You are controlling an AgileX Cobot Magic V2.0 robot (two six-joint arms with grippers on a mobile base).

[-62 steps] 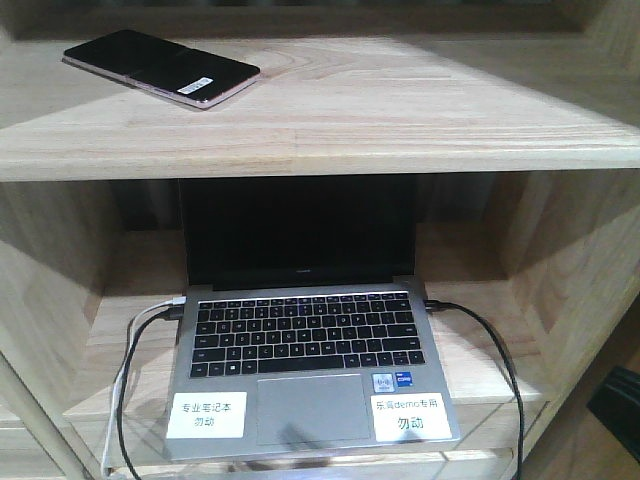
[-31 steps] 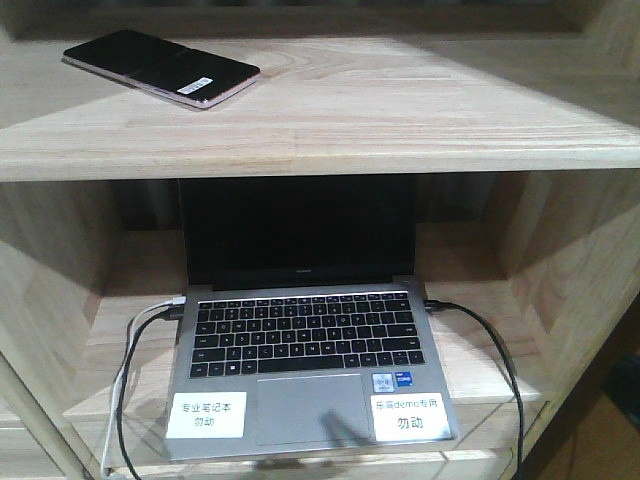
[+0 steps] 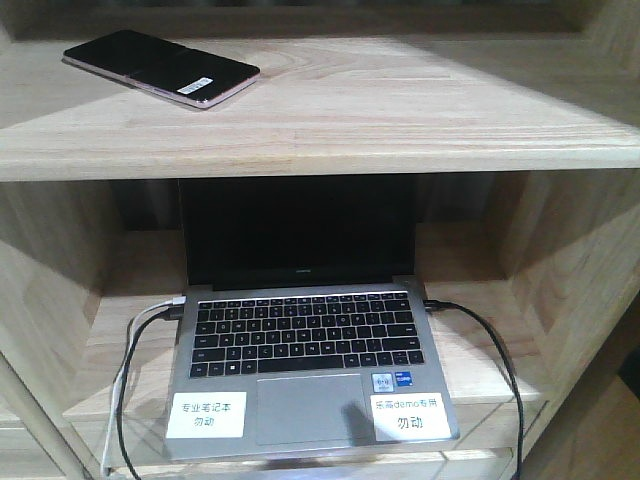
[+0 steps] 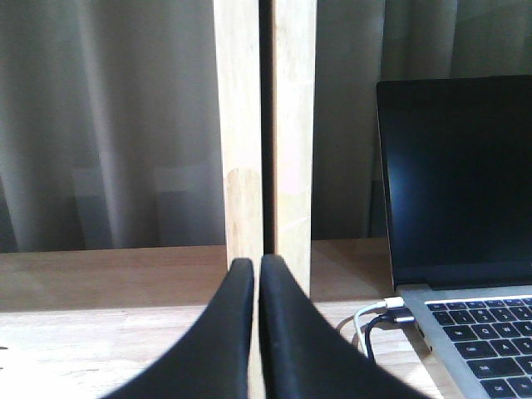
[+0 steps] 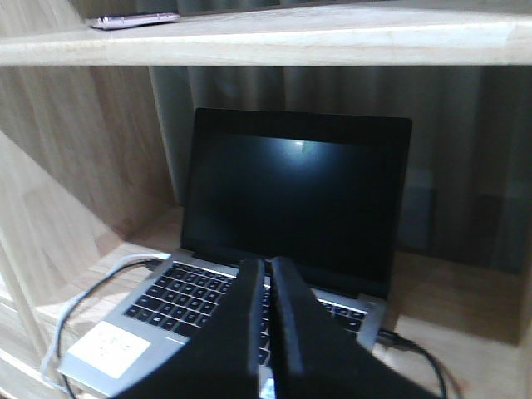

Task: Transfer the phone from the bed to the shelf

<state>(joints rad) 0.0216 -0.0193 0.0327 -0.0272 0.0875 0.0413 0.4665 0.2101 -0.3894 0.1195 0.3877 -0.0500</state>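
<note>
Lying flat on the shelf [image 3: 380, 110], well to the left of and above the laptop [image 3: 305, 370]: the phone [image 3: 160, 67], glossy black, pinkish rim, white sticker at its right end, nothing touching it. Below that board, laptop open with dark screen, two white labels on the palm rest, a white cable [image 3: 125, 375] plugged at its left edge and a black cable [image 3: 495, 350] at its right. No gripper visible from the front.

From the left wrist: left gripper [image 4: 257, 274] with black fingers pressed together, nothing between them, pointed at two upright wooden posts [image 4: 264, 125] just left of the laptop [image 4: 465, 249]; grey curtain behind.

From the right wrist: right gripper [image 5: 266, 274] likewise closed tip to tip and empty, hovering in front of the laptop [image 5: 291, 208] keyboard. Phone [image 5: 133, 20] seen edge-on, up and left of the laptop, on the shelf [image 5: 332, 40] board's top.
</note>
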